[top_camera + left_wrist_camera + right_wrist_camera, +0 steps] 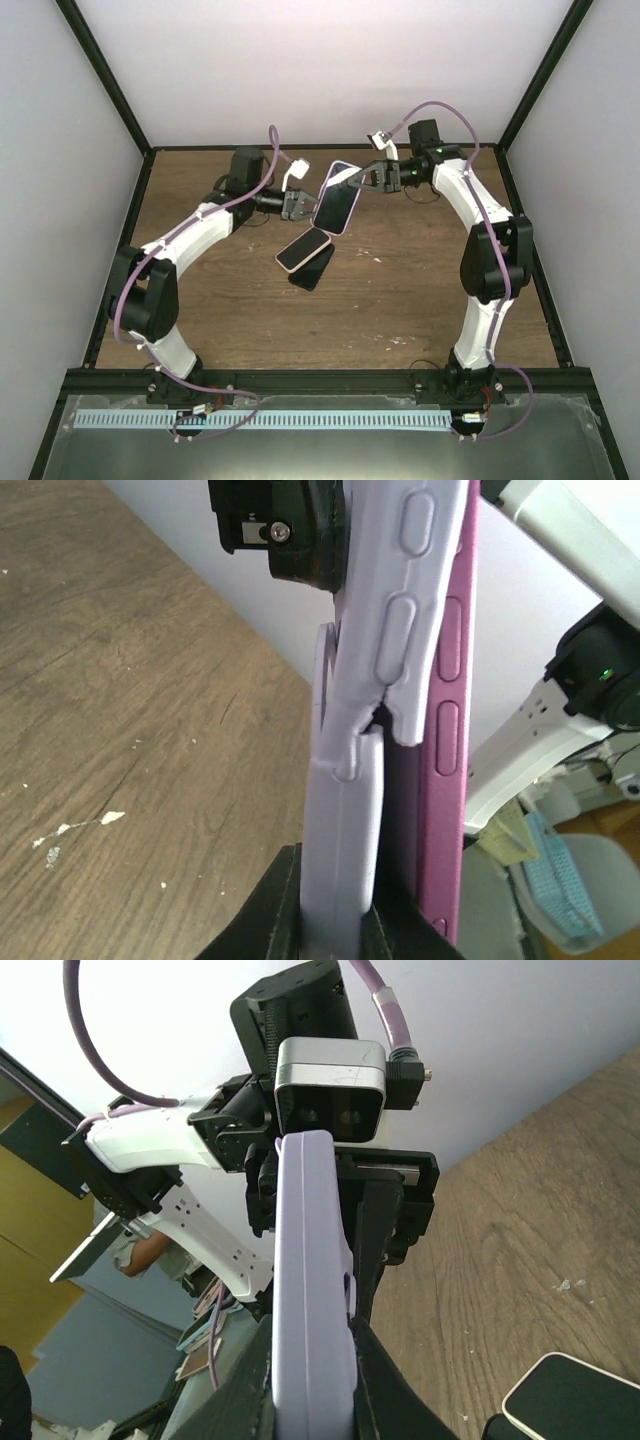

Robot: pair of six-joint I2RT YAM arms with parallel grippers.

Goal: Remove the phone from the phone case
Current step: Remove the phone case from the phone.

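A phone with a dark screen (pixel 337 197) hangs in the air over the middle back of the table, inside a lilac phone case. Seen edge-on, the lilac case (pixel 350 810) is peeled away and split beside the magenta phone edge (pixel 448 730). My left gripper (pixel 298 205) comes in from the left, and its gripper (pixel 338 930) is shut on the lilac case edge. My right gripper (pixel 362 180) comes in from the right. In its own view that gripper (pixel 312 1390) is shut on the lilac case (pixel 310 1260).
A second phone with a pale rim (pixel 303 248) lies screen-up on the wooden table (pixel 420 290) just below the held one, also seen as a pale-rimmed phone (pixel 570 1400). A dark flat thing (pixel 313 270) lies against it. White walls close the back and sides.
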